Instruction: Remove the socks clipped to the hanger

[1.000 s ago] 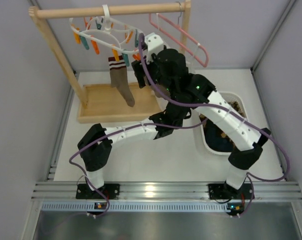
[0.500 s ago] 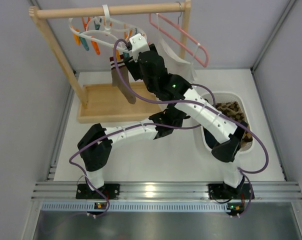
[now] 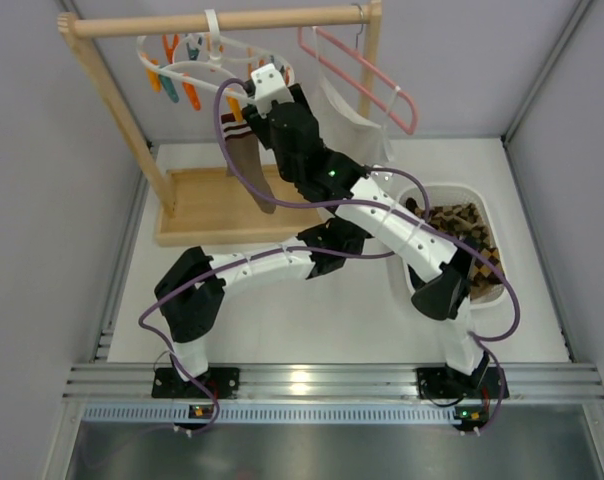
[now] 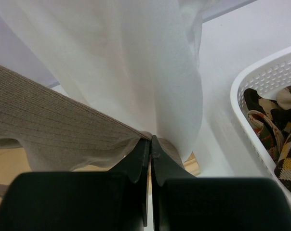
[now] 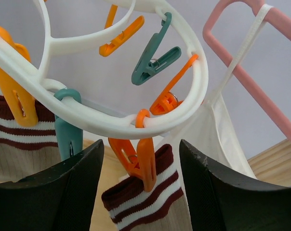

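Up at the white oval plastic ring hanger (image 5: 112, 126), the right claw (image 5: 140, 149) is spread wide, one black finger on each side of an orange clothespin (image 5: 146, 166). That pin bites the maroon-and-white striped cuff of a brown ribbed sock (image 5: 145, 197) hanging below the ring. No contact between fingers and pin. To the left, a second striped-cuff sock (image 5: 15, 139) hangs from another orange pin on the same ring.

Down low, the left claw (image 4: 150, 142) is pressed together, and brown ribbed fabric gathers right into its tips, so it is pinching the sock's lower end. The white cloth garment (image 4: 112, 62) hangs just behind it.

From above, the ring hangs on the wooden rail (image 3: 222, 20), the pink wire hanger (image 3: 367, 75) beside it. On the bench (image 3: 312, 310), right side, a white mesh plastic basket (image 4: 273, 77) holds a large checked cloth.
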You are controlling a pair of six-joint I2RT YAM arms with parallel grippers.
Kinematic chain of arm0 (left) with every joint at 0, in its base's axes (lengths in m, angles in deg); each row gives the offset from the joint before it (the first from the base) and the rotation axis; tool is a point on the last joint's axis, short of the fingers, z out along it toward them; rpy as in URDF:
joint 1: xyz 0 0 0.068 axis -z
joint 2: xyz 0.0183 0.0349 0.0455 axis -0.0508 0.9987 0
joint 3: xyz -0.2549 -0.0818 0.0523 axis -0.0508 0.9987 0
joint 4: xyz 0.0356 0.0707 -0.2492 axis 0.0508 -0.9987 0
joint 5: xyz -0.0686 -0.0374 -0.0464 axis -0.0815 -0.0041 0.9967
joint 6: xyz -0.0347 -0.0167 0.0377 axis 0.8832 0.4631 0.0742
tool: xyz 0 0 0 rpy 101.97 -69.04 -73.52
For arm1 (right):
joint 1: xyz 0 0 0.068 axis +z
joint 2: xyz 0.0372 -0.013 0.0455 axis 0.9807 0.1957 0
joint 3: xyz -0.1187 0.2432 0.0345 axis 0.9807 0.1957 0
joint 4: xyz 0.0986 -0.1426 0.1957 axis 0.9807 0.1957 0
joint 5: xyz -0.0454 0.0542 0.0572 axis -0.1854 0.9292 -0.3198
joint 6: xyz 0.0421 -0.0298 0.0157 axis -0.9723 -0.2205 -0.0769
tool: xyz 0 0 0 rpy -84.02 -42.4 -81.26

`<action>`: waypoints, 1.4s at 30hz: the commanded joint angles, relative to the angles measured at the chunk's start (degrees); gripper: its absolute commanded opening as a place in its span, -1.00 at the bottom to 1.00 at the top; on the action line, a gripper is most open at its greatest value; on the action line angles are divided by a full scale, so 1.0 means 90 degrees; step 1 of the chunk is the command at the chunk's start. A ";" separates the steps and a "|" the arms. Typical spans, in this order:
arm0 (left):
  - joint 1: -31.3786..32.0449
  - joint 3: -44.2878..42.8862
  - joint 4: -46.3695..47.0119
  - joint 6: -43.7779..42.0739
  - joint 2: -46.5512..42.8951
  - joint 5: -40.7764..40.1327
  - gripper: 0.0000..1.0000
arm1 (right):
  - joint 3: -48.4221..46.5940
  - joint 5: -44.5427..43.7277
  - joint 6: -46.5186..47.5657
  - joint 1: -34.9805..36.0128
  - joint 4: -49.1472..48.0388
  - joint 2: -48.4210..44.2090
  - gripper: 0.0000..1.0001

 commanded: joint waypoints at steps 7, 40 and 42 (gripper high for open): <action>-0.0008 0.0184 0.0334 0.0123 -0.0394 0.0151 -1.00 | -0.0312 -0.0386 0.0450 -0.0017 -0.1028 0.0197 -0.10; 0.0031 0.1892 0.0314 0.1510 -0.1847 0.0971 -1.00 | -0.0039 0.0238 0.0011 0.0031 -0.0755 -0.0163 -0.28; 0.0060 0.2106 0.0314 0.1636 -0.2072 0.1078 -1.00 | 0.0068 0.0316 -0.0077 0.0031 -0.0706 -0.0232 -0.08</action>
